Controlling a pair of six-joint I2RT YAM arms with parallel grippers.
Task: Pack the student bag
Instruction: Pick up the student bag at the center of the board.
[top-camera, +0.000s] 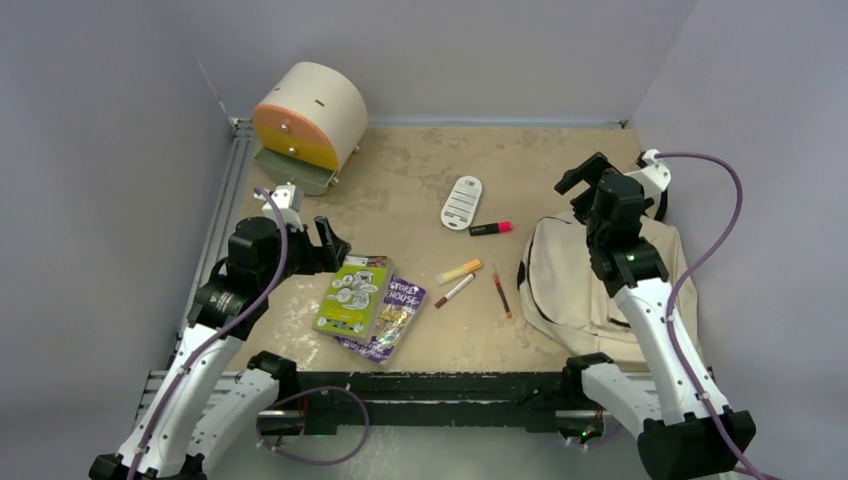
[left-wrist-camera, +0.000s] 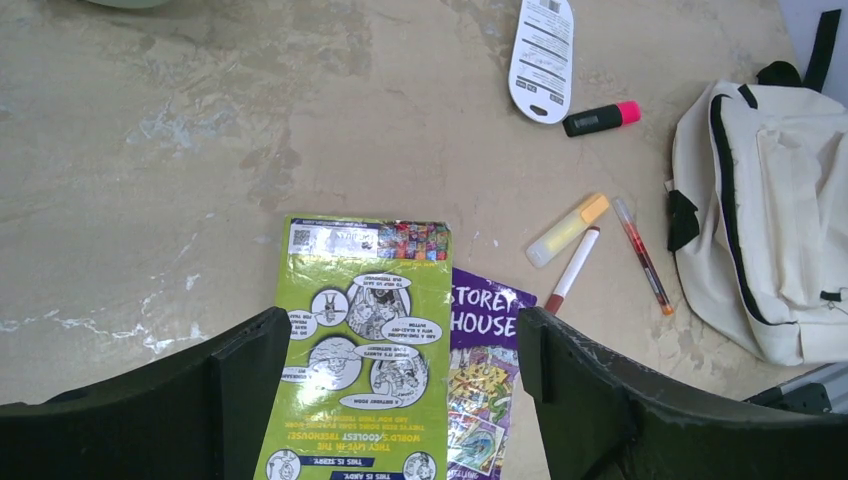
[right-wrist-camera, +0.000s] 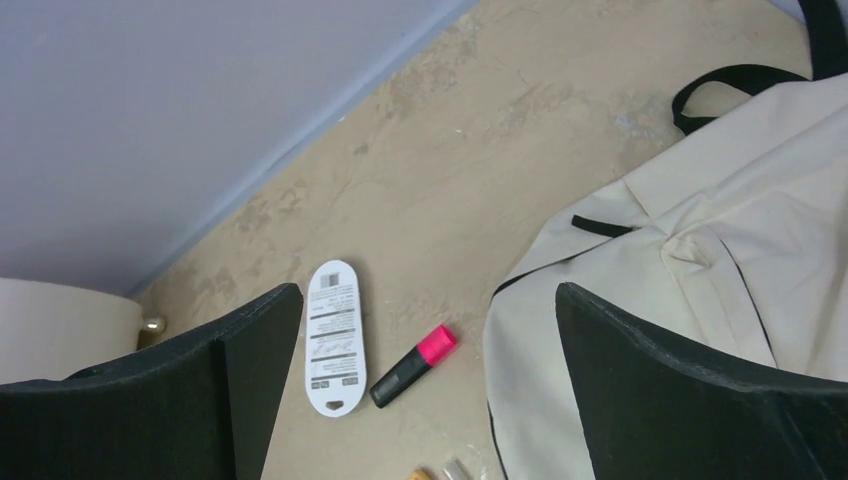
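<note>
Top external view: the student bag (top-camera: 585, 285) lies flat on the right side of the counter (top-camera: 420, 165), beneath the right arm. Everything that might go into it is out on the counter. A green book (top-camera: 352, 295) overlaps a purple book (top-camera: 395, 322) near the left arm. Between the books and the bag lie a yellow highlighter (top-camera: 459, 271), a white marker (top-camera: 455, 290) and a red pen (top-camera: 501, 290). A pink highlighter (top-camera: 491, 229) and a white oval card (top-camera: 461, 201) lie further back.

The left gripper (top-camera: 330, 245) hangs just beside the green book with its jaws spread wide and nothing between them; in the left wrist view the book's cover (left-wrist-camera: 360, 350) fills the gap. The right gripper (top-camera: 585, 177) is also spread wide and empty, poised over the bag's far end. Its wrist view looks down on the bag's top corner (right-wrist-camera: 700, 240) and black carry loop (right-wrist-camera: 735, 80).

Packing looks to be at its very start. The bag's black zipper line (left-wrist-camera: 735, 200) appears closed, though no view shows the pull clearly.

The next move probably calls for the right gripper to find that zipper and open the bag's mouth, while the left comes down on the green book. The book is thick but lies flat, so the left gripper will need an edge to pinch. The side resting on the purple book may sit slightly raised and offer that purchase.
</note>
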